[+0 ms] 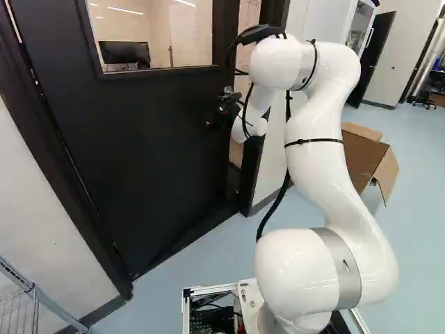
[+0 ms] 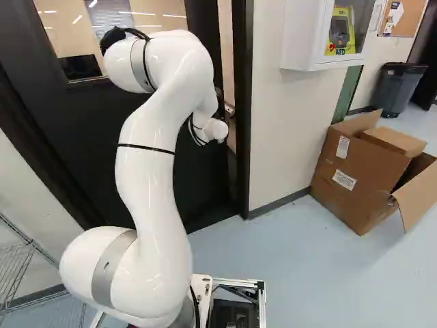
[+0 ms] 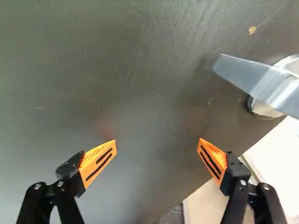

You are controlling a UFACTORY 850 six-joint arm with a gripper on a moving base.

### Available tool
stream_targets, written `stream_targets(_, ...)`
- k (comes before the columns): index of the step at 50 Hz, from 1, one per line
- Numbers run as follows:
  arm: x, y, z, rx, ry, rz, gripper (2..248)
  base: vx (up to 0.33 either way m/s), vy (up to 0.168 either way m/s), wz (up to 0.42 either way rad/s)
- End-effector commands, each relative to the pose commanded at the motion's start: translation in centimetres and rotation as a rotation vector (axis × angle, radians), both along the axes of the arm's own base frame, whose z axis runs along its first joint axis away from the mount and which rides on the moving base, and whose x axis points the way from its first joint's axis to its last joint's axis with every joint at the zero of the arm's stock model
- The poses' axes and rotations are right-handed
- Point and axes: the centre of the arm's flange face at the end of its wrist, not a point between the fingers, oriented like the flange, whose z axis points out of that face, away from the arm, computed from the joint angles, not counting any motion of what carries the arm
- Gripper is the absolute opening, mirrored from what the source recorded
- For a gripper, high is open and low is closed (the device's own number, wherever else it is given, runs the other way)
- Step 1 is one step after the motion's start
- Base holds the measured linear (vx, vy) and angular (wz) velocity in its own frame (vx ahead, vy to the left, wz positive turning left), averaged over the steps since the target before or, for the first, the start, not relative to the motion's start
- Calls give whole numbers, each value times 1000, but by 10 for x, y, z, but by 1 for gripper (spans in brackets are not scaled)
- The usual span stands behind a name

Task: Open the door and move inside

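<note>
Hand wide, nothing gripped, facing door beside silver lever handle; probably placed to push, since door stands ajar and latch seems free. Whether fingertips touch door: cannot tell. Arm reaches forward, likely so base can follow through. Wrist view shows lever handle plainly; base views don't. Farther off, right base view alone shows grey trash bin, well apart from door.
</note>
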Motion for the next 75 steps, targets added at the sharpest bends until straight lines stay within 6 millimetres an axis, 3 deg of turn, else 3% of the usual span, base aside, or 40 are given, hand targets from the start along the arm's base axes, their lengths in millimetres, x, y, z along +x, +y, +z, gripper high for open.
stream_targets(54,105,52,-28,-66,-137,156,247,0,0,0)
stream_targets(75,131,69,-38,-88,-186,200,247,0,0,0)
